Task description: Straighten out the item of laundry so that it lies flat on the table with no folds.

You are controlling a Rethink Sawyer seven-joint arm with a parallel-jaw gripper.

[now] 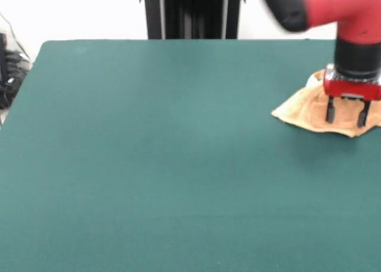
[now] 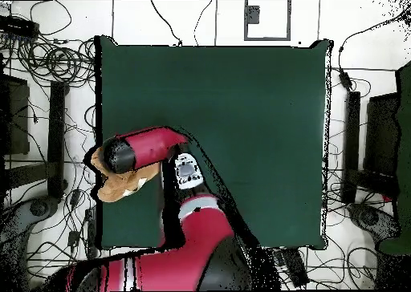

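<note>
The tan-orange towel (image 1: pixel 309 110) lies crumpled in a small heap at the right edge of the dark green table (image 1: pixel 166 153) in the front view, partly cut off by the picture's edge. My gripper (image 1: pixel 344 118) hangs straight down over the heap, open, with both black fingertips (image 1: pixel 330 113) just at the cloth's top. In the overhead view the towel (image 2: pixel 119 184) shows at the table's left edge (image 2: pixel 104 96), mostly hidden under my red arm, which also hides the gripper.
The black pedestal (image 1: pixel 191 13) stands at the table's far side. Cables and black stands (image 2: pixel 56 128) lie on the floor around the table. The towel sits close to the table's side edge.
</note>
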